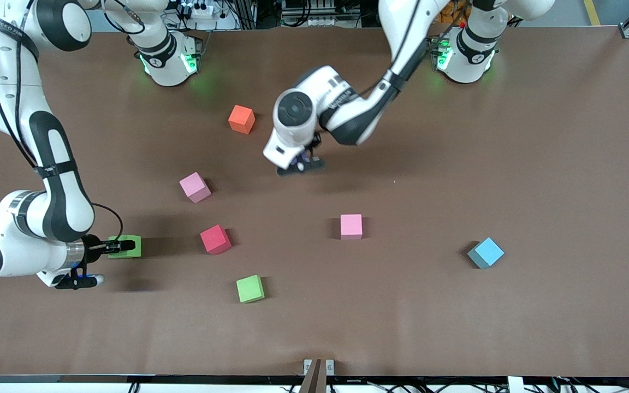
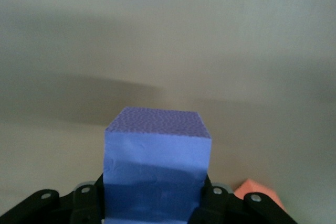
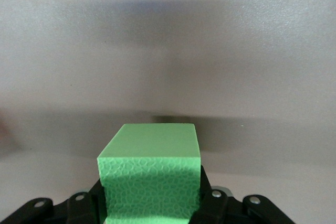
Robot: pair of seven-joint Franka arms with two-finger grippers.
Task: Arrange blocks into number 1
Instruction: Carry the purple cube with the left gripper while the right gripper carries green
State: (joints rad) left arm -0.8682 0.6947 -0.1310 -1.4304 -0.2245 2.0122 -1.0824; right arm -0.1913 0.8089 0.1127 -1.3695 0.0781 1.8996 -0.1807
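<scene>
My left gripper point(image 1: 301, 165) is over the middle of the table, shut on the purple block point(image 2: 156, 163), whose sides sit between the black fingers point(image 2: 84, 203). A sliver of that purple block point(image 1: 303, 158) shows under the hand. My right gripper point(image 1: 119, 246) is at the right arm's end of the table, low down, shut on a green block point(image 1: 130, 246), which also fills the right wrist view as the green block point(image 3: 149, 174). Loose on the table lie a pink block point(image 1: 195, 186), a second pink block point(image 1: 351, 226), another green block point(image 1: 250, 288) and the sky blue block point(image 1: 485, 252).
An orange cube point(image 1: 242, 119) lies farther from the front camera than the first pink block, and its corner shows as the orange cube point(image 2: 258, 193). A red cube point(image 1: 215, 239) sits between the held green block and the second pink block. The brown table point(image 1: 456, 327) does not reach every edge.
</scene>
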